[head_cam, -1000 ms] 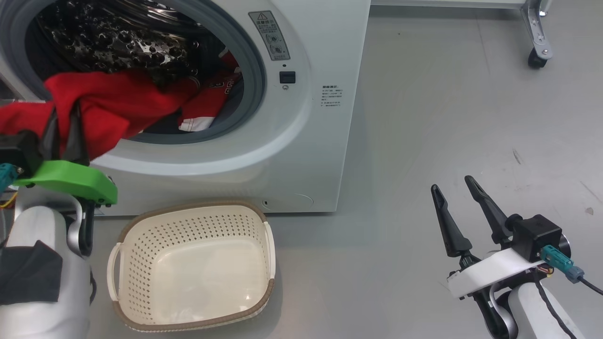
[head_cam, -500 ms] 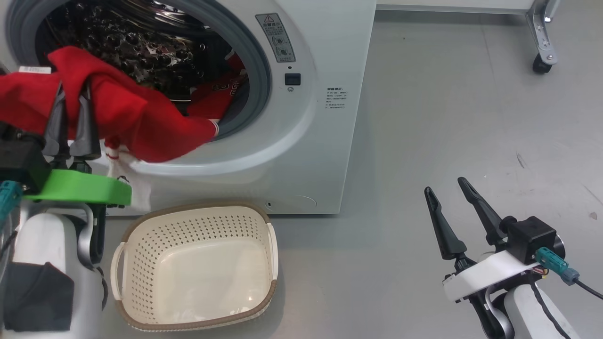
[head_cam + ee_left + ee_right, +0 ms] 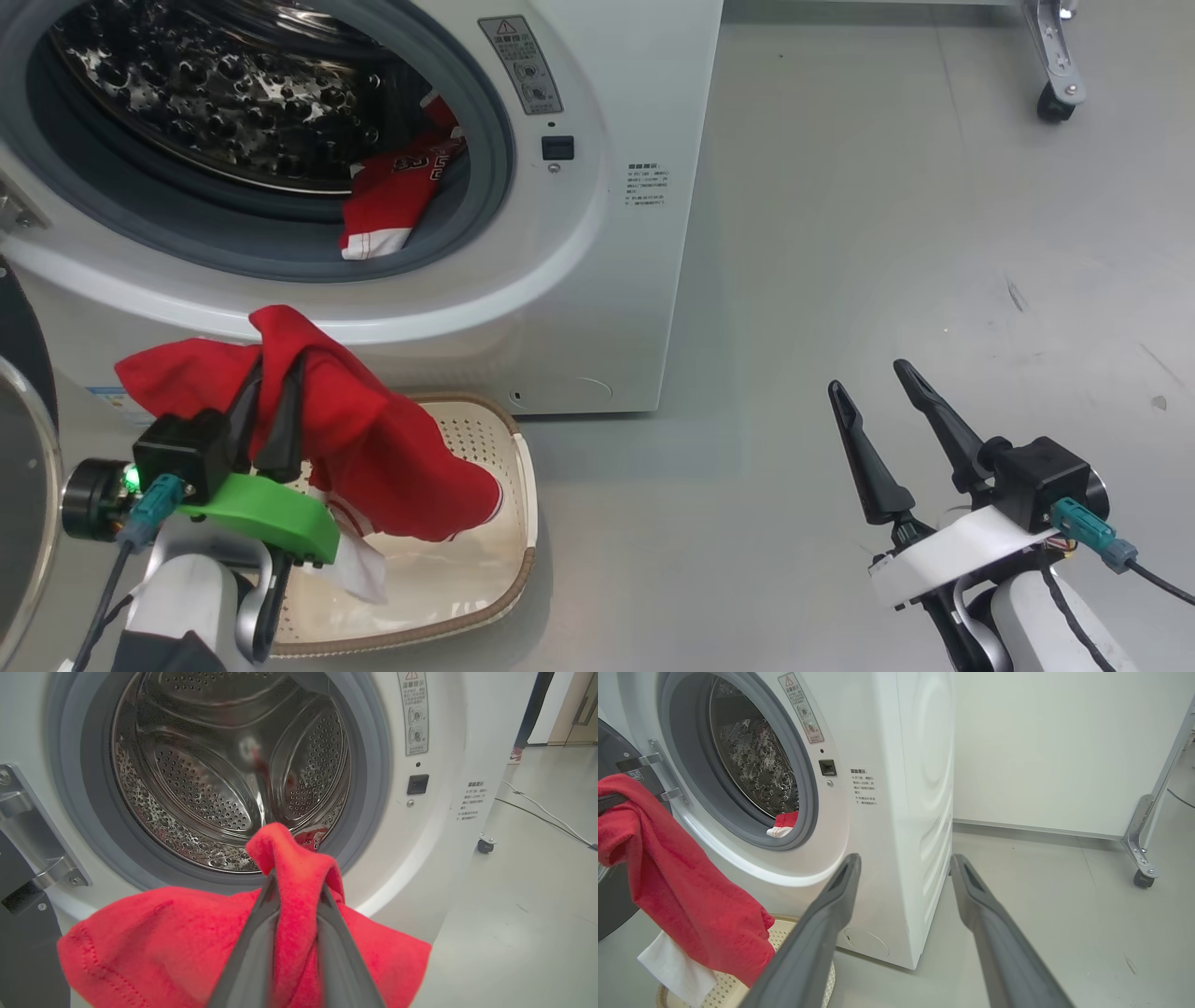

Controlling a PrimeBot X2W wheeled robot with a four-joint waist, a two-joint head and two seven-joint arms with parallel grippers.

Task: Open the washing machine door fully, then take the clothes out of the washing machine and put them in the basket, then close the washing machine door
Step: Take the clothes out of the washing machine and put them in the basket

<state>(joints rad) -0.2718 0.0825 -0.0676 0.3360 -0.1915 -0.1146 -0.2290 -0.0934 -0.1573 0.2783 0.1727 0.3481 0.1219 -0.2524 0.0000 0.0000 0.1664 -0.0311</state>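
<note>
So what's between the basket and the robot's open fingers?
Only bare grey floor lies between the basket and the right arm's open fingers, seen in the head view.

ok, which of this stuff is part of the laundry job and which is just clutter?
Job: washing machine, door, red garment pinched in left gripper, second garment in the drum, basket.
Clutter: wheeled metal frame, floor cable.

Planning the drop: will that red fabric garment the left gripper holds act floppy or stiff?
Probably floppy: the red fabric garment drapes down both sides of the left gripper. Likely light: a narrow pinch carries it.
</note>
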